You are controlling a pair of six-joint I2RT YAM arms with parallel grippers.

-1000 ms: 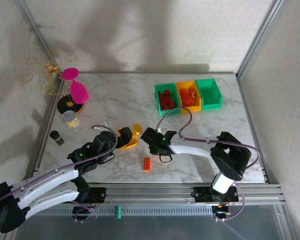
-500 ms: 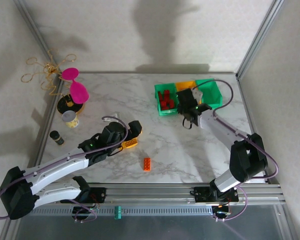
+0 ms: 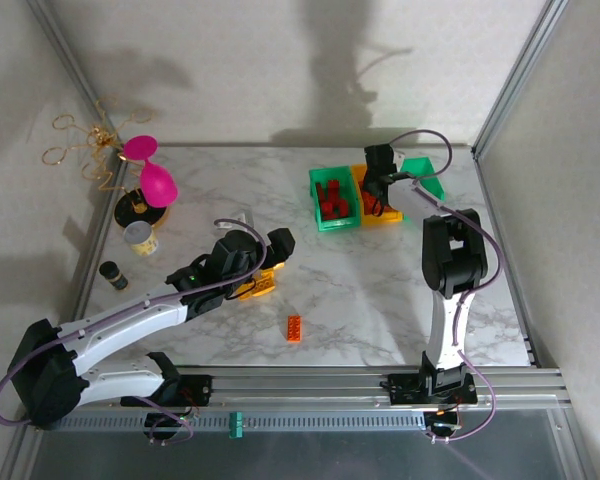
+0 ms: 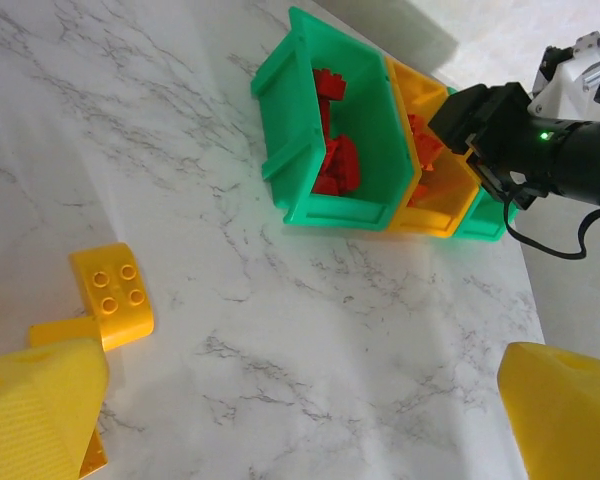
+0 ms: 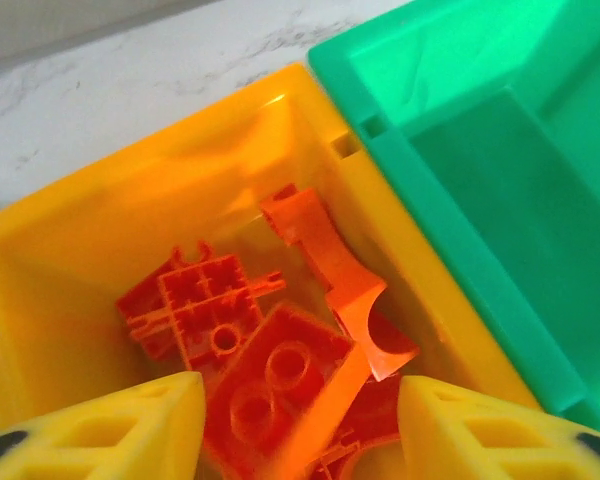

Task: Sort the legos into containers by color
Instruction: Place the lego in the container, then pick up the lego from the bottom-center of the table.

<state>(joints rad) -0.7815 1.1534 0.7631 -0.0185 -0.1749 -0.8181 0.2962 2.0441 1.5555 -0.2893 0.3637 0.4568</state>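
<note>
Near edge: an aluminium rail [image 3: 310, 378] carries both arm bases. Beyond it lies a white, grey-veined marble tabletop [image 3: 380, 290].

Foreground: a single orange brick [image 3: 294, 328] lies alone on the marble, apart from both arms.

Middle left: the left arm reaches in diagonally. The left gripper [image 4: 300, 395] hangs above the tabletop, its fingers spread wide with nothing between them. Yellow bricks [image 3: 258, 285] lie just beneath and beside it, one of them a four-stud piece flat on the marble.

Left margin, clear of the arms: a dark jar [image 3: 113, 275], a white cup [image 3: 140, 238], two pink cups [image 3: 158, 185] and a tangle of gold wire [image 3: 85, 145].

Far right: three joined bins.
- The green bin [image 4: 280, 160] holds red bricks [image 4: 335, 165].
- The yellow bin [image 5: 130, 190] holds orange bricks [image 5: 280, 370], one of them arched.
- The second green bin [image 5: 460, 160] shows only its bare floor.

The right arm stretches the full depth of the table. The right gripper [image 5: 300, 420] is poised over the yellow bin with its fingers parted, and no brick can be seen pinched between them. Its cable [image 3: 430, 135] loops above the bins.

Surround: pale walls [image 3: 280, 70] and slanted metal frame posts [image 3: 510, 75].
</note>
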